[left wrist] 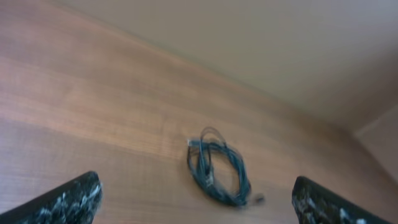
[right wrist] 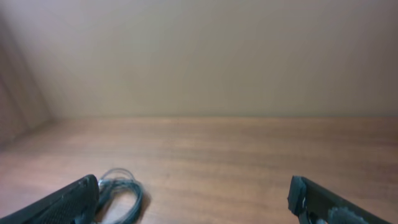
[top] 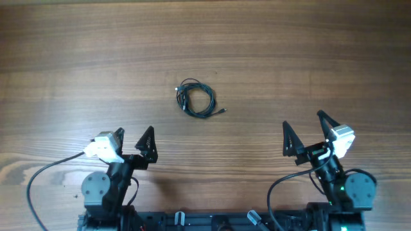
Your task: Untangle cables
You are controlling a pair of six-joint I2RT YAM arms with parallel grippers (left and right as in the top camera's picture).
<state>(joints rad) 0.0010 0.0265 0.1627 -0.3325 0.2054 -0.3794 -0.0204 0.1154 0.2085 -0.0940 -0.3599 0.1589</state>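
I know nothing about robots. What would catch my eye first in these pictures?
A small coil of dark cable lies alone near the middle of the wooden table. At the near edge sit two arms. The left end effector and the right end effector are both open, empty and well short of the cable.

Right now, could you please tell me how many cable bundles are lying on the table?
1: a dark coiled bundle lies in the middle of the table. The cables within it cannot be counted.
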